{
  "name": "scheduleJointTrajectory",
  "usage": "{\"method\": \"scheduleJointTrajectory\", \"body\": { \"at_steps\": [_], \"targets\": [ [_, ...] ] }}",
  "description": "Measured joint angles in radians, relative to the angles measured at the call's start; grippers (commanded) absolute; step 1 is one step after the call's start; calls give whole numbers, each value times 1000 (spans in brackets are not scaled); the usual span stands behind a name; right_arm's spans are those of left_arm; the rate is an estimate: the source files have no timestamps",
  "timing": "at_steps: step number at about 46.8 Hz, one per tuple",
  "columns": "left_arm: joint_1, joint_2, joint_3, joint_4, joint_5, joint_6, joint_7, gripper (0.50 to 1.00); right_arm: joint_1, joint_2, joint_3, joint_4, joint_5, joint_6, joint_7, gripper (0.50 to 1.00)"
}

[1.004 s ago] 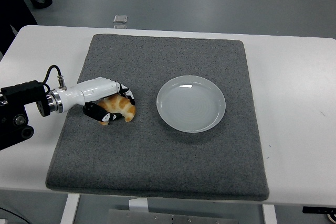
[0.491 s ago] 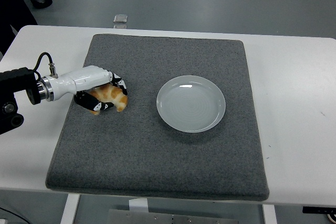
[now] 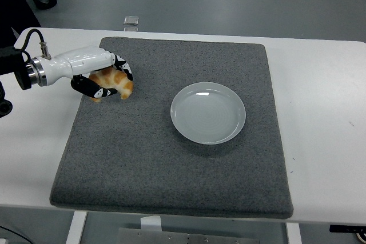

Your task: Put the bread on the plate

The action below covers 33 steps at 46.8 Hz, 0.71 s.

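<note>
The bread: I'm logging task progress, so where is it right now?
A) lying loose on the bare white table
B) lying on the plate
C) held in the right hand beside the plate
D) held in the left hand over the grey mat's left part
D: the left hand has its fingers closed around the bread over the left part of the grey mat, while the plate sits empty to its right.

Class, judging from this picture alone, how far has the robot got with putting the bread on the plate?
Done: the left hand has grasped the bread, holding it over the grey mat's far left corner. In hand: carrying it. Left: moving it right to the empty white plate at the mat's middle and releasing it there.
</note>
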Motion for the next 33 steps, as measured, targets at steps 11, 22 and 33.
{"method": "scheduleJointTrajectory", "body": {
  "at_steps": [11, 22, 33],
  "targets": [
    [-102, 14, -3, -6, -48, -63, -1, 500, 0, 0, 0, 0, 0, 0, 0, 930],
    [-199, 3, -23, -1, -91, -135, -1, 500, 0, 0, 0, 0, 0, 0, 0, 930],
    [-254, -70, -23, 1, -94, -144, 2, 500, 0, 0, 0, 0, 0, 0, 0, 930]
  ]
}}
